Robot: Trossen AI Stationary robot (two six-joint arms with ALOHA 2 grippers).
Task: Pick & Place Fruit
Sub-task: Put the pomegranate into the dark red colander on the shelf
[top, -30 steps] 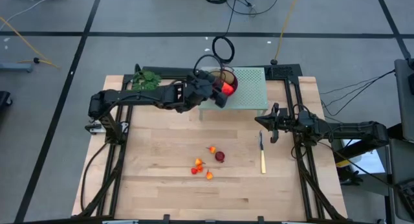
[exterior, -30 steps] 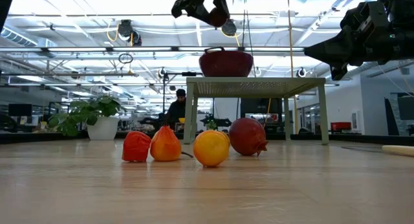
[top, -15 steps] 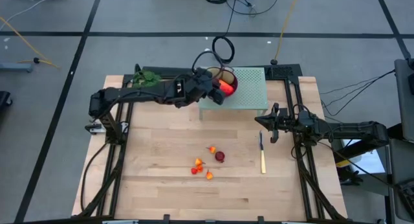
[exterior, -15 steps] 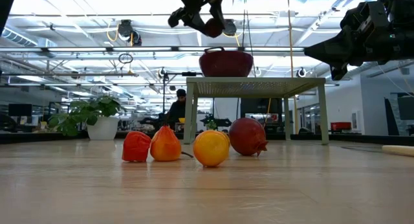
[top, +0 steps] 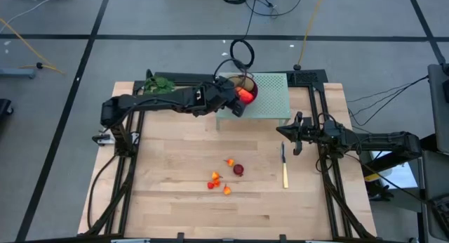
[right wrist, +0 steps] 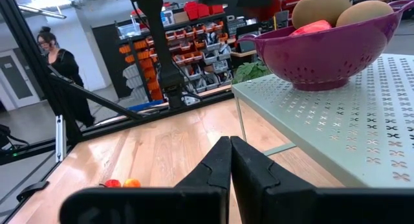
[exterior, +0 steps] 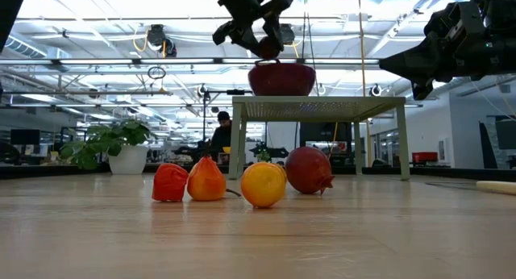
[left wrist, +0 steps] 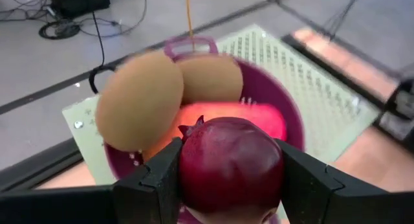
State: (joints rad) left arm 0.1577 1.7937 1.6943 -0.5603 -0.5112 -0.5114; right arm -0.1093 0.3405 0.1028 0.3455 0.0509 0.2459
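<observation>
My left gripper (top: 235, 102) hovers over the purple colander bowl (left wrist: 294, 127), shut on a dark red round fruit (left wrist: 231, 172). The bowl stands on a pale green perforated stand (top: 270, 99) and holds two olive-brown kiwis (left wrist: 139, 101) and an orange-red elongated fruit (left wrist: 259, 114). A second dark red round fruit (top: 238, 170) and several tiny orange-red ones (top: 217, 181) lie on the wooden table. My right gripper (top: 290, 139) waits shut near the table's right edge, beside the stand. My left gripper pinches the dark red round fruit between its two fingers, one finger (left wrist: 162, 175) on each side of its widest part (left wrist: 194, 179). The fingers come slanting down from above. The fruit is lifted clear, just above the bowl's rim (exterior: 282, 65).
A yellow-handled knife (top: 284, 169) lies on the table near the right gripper. A green leafy bunch (top: 158, 85) sits at the far left corner. The stand's legs (exterior: 401, 142) reach the table at the far side. A person (right wrist: 61, 68) stands beyond the table.
My left gripper has come down toward the bowl, still shut on the dark red fruit, which now hangs just over the rim. The right arm and the fruit on the table have kept still.
</observation>
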